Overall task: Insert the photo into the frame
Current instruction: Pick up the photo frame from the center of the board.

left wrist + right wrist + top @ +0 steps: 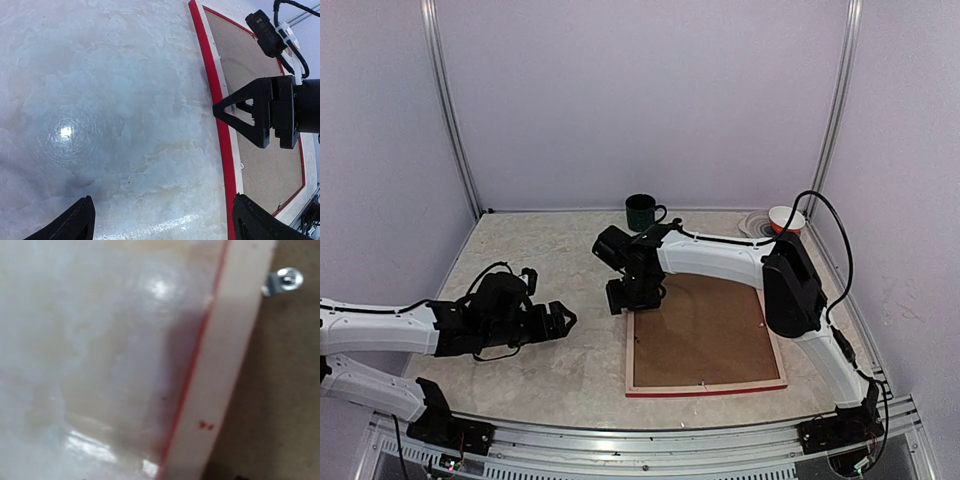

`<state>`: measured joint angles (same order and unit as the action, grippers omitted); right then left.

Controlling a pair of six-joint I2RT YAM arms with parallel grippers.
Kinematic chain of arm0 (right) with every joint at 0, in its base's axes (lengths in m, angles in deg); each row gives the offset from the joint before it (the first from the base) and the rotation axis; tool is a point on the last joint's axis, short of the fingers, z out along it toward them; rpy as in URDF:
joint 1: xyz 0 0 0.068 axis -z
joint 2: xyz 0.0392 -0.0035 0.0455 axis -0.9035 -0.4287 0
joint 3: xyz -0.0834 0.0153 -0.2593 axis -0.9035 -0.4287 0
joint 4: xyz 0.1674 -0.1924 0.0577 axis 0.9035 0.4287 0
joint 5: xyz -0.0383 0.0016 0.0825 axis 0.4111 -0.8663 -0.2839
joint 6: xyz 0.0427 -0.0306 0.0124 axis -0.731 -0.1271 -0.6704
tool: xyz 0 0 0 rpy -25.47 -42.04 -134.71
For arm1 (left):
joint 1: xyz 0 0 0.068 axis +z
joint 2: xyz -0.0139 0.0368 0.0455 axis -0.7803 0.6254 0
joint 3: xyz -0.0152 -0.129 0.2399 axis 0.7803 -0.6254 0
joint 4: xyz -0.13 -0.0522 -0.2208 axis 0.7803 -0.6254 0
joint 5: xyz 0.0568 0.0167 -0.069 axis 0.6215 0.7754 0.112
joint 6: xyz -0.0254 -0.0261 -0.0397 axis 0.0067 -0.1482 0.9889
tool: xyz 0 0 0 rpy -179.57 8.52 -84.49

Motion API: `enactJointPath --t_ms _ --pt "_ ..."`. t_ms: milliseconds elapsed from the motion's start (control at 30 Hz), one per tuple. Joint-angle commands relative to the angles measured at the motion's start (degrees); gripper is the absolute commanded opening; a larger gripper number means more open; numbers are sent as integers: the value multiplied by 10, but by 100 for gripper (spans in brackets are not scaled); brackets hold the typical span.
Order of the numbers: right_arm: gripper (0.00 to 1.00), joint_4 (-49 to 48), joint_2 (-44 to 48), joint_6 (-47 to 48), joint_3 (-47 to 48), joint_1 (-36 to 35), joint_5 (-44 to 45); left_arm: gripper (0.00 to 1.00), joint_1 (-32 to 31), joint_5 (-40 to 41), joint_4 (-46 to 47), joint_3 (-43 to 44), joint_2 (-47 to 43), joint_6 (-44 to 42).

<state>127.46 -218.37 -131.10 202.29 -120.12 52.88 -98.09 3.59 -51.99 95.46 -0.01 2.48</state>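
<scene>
Top external view: large rectangular red picture frame (705, 390) lying face down between two arms.
The left gripper (563, 320) hovers empty over the pale marbled table (520, 260), fingers spread wide. The frame lies beside it, toward the right arm, pale wood back up, with a brown backing board (705, 335) inside. The right gripper (632, 297) is at the frame's left edge; its grip cannot be told. Beyond it stands a dark green mug (641, 213).

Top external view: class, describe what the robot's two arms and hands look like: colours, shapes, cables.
The left arm and right arm have white shells with black joints and bases. The left hand and right hand are black, with triangular open-framed fingers. A thin black cable loops above the right arm.
</scene>
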Motion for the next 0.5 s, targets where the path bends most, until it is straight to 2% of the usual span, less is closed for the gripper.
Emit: enactJointPath --t_ms 0,100,300,467 --pt "61 26 -16 -25 24 -8 28 94 16 -19 7 -10 7 -4" --pt "53 30 -29 -29 30 -11 28 94 23 -22 10 -13 6 -7" --pt "49 34 -44 -39 44 -17 35 94 26 -25 19 -21 12 -2" --pt "33 33 -50 -47 46 -19 35 94 26 -24 23 -27 15 0"
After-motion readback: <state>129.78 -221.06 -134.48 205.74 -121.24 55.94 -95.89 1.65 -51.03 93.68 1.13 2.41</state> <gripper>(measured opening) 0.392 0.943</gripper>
